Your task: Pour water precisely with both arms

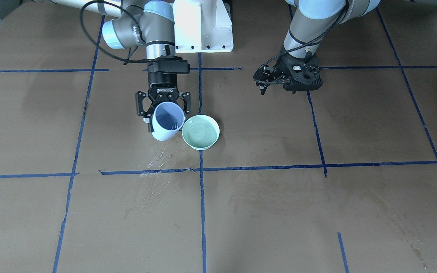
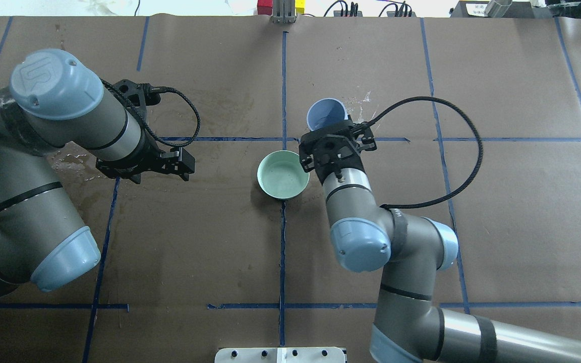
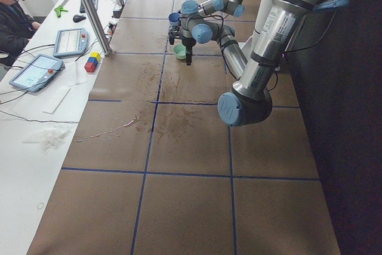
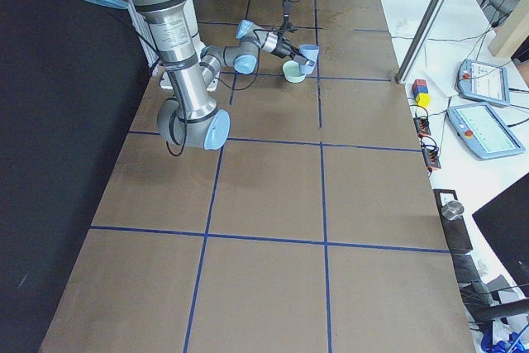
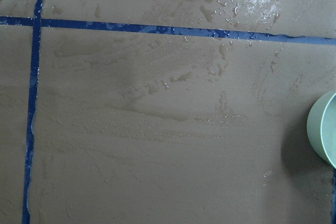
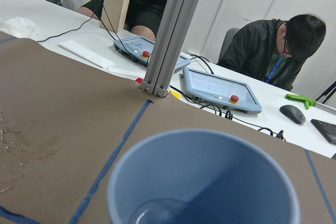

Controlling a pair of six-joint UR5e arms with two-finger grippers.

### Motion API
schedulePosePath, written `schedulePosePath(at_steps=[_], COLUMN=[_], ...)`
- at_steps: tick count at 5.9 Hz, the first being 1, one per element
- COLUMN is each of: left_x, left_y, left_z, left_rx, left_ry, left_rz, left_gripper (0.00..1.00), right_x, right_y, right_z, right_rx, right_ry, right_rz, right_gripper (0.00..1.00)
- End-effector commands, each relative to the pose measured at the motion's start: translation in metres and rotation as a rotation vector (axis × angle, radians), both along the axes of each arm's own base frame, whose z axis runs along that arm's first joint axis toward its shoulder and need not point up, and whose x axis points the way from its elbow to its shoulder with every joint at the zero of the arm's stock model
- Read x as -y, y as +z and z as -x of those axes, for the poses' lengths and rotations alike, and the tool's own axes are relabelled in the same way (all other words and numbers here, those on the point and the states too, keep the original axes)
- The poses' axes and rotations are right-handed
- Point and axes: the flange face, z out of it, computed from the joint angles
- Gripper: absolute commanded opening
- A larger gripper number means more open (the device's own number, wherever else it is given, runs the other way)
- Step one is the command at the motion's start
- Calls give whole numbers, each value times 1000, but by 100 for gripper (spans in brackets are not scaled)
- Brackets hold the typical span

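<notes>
Overhead exterior: right gripper (image 2: 331, 132) clamps blue cup (image 2: 325, 113) (joint cap (image 2: 43, 70) reads "UR").

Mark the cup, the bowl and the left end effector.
cup (image 1: 161, 132), front-facing view, on its outer wall below the rim.
bowl (image 1: 201, 147), front-facing view, on its near outer wall.
left end effector (image 2: 188, 165), overhead view, midway between its fingertips.

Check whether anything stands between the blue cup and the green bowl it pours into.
Nothing visible does. The blue cup, held tilted by the right gripper, hangs close beside the green bowl, with no object between them.
</notes>
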Motion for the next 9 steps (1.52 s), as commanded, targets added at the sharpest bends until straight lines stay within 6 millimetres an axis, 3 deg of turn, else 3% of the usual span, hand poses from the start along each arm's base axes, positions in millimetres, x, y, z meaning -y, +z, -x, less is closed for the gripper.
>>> schedulePosePath(at_steps=[1,3,4,5,8,9], left_x=[0,0,0,0,0,0], left_y=[0,0,0,-1,-1,-1], left_z=[0,0,0,0,0,0], left_rx=[-1,-1,-1,-3,-3,-3], left_ry=[1,0,0,0,0,0], left_rz=[-2,-1,-1,-2,-2,-2], left_gripper=[100,100,100,100,100,100], right_x=[18,8,-1,-6,-5,-8], right_y=[49,125,176,215,335,359], right_z=[-70,-171,-215,-238,-248,-251], right_rx=[133,167,187,174,217,212], right_ry=[4,30,49,65,74,75], right_rz=[98,165,141,139,106,107], right_gripper=[0,0,0,0,0,0])
